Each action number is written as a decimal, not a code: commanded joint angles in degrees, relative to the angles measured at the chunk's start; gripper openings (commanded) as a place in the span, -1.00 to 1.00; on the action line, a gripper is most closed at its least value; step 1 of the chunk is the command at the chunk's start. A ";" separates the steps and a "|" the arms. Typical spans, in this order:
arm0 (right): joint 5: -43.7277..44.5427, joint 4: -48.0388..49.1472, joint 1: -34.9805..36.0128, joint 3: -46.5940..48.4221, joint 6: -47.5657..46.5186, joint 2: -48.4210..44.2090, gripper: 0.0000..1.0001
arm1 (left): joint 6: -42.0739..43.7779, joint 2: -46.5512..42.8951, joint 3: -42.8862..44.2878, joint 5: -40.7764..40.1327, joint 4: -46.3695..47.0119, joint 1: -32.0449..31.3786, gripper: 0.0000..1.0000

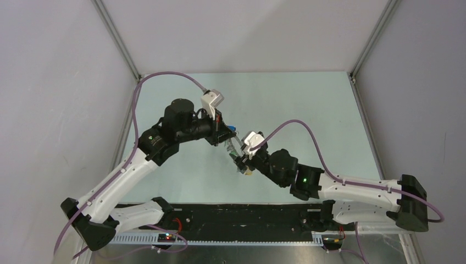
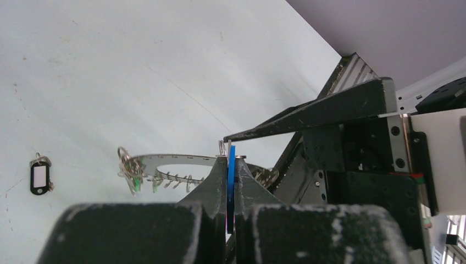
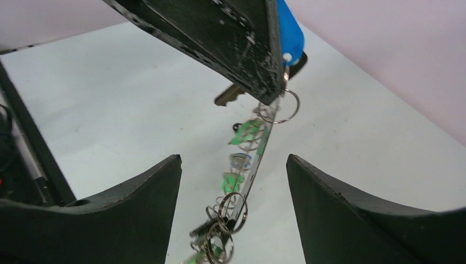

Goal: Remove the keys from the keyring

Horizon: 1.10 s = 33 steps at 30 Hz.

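My left gripper (image 2: pixel 231 160) is shut on a blue key head (image 2: pixel 231 170) and holds it above the table. The keyring (image 2: pixel 178 160), a thin silver hoop strung with small split rings and green-headed keys (image 2: pixel 133 177), hangs from that key. In the right wrist view the keyring (image 3: pixel 258 151) runs down from the blue key head (image 3: pixel 289 32) between my right gripper's (image 3: pixel 233 168) open fingers, touching neither. In the top view the left gripper (image 1: pixel 225 135) and the right gripper (image 1: pixel 242 164) meet over the table's middle, with the keyring (image 1: pixel 233 147) between them.
A small black tag (image 2: pixel 39 177) with a white window lies apart on the pale table (image 2: pixel 110 66). The right gripper's dark finger (image 2: pixel 324 107) crosses the left wrist view close above the blue key head. Grey walls enclose the table (image 1: pixel 308 99).
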 commanded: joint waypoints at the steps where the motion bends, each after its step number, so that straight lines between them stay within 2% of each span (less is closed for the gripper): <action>1: 5.68 2.41 -1.08 -0.34 0.78 -1.63 0.49 | -0.43 -2.11 0.00 -0.40 2.48 -0.02 -1.00; 9: -4.08 0.24 -6.14 -5.59 -0.47 -11.97 0.45 | -0.45 -1.31 0.12 0.96 1.92 -0.03 -1.00; 17: -21.19 2.98 -6.88 -7.78 -11.73 -15.30 0.31 | -1.75 -0.92 0.40 1.22 1.85 0.02 -1.00; 24: -21.59 10.33 -7.63 -7.89 -15.03 -10.78 0.22 | -3.67 -0.94 0.27 2.19 1.82 0.00 -1.00; 33: -22.88 19.18 -9.44 -7.85 -15.96 -5.06 -0.03 | -6.38 -1.46 -0.10 4.25 1.26 0.01 -0.99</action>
